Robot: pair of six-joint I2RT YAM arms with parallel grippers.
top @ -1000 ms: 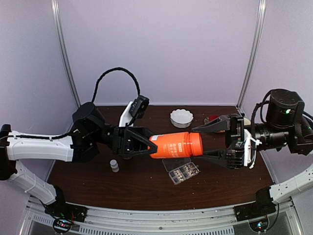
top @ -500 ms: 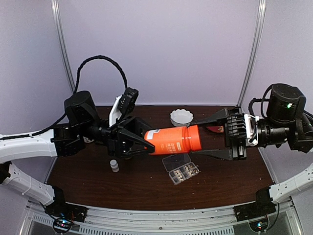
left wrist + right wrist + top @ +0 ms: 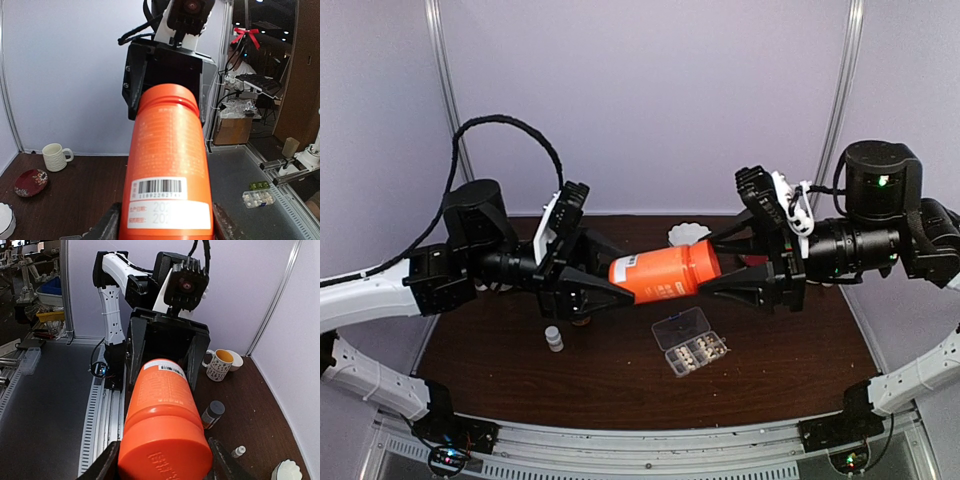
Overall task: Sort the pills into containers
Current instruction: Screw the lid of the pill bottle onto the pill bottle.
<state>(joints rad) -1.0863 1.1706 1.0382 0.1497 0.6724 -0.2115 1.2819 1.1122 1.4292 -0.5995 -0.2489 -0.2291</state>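
Pills [image 3: 697, 352] sat as pale specks in the cells [image 3: 704, 347] of the clear pill box [image 3: 672, 363], which lay flat on the desk [image 3: 620, 385] right of centre with its lid [image 3: 680, 327] swung open. The box was well below both arms and nothing touched it. Above it, an orange bottle [image 3: 660, 275] was held lengthwise in the air between the two arms. The left end effector [image 3: 618, 272] was clamped about half-wide on the bottle's labelled base end, a finger on each side. The right end effector [image 3: 715, 264] was clamped about half-wide on the cap end, fingers pressed to both sides of the cap [image 3: 165, 452]. A small white bottle [image 3: 554, 338] stood on the desk under the left arm. A white scalloped bowl [image 3: 686, 233] sat near the back edge, partly hidden behind the bottle.
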